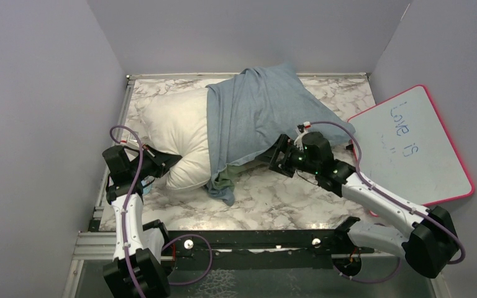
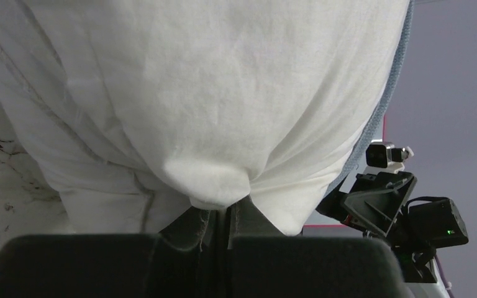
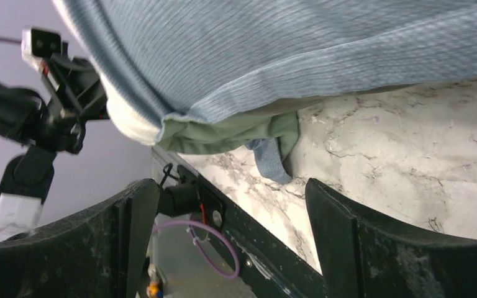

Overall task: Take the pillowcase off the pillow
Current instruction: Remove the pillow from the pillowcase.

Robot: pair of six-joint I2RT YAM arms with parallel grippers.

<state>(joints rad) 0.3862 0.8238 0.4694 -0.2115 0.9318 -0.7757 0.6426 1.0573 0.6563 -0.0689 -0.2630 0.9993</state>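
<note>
At left claw, pillow end pinched

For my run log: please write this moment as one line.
left gripper: shut on plump white pillow | right gripper: open, empty | grey-blue cloth pillowcase: half on

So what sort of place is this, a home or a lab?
Probably a robot test cell: plain grey walls box in a marble-patterned tabletop, with a left robot arm and right robot arm bolted at its near edge.
</note>
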